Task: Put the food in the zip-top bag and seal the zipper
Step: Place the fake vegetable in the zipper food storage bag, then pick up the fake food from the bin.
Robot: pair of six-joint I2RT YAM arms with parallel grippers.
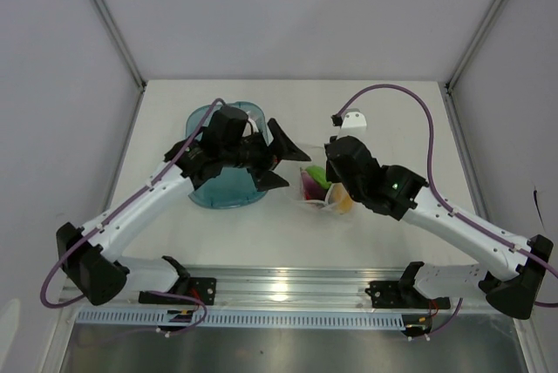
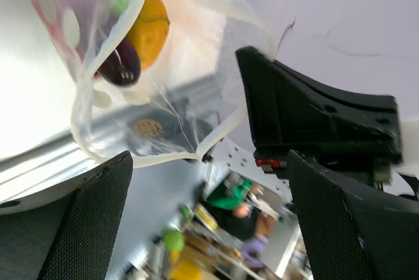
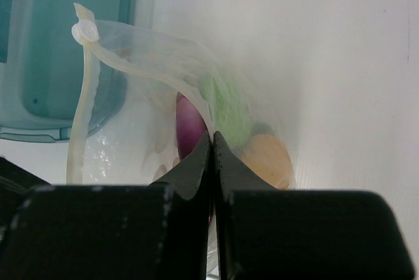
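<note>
We see the right gripper (image 3: 211, 137) pinching the bag (image 3: 141, 44), food (image 3: 226, 113) inside. The left gripper (image 1: 295, 168) is spread wide just left of the bag, not touching it, by the tub (image 1: 218, 192).

Tub (image 1: 225, 193): on desk (image 1: 410, 129), left of centre.
Bag (image 1: 316, 201): on desk, just right of tub.
Food (image 3: 229, 113): most inside bag, one piece in tub.
Left tool (image 1: 296, 169): between tub and bag.
Right tool (image 3: 211, 137): over bag's right side.

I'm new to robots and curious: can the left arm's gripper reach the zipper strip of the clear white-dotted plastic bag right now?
Probably yes: the left gripper is open beside the clear white-dotted plastic bag, its zipper strip is uncovered, and the right gripper pinches the bag.
</note>
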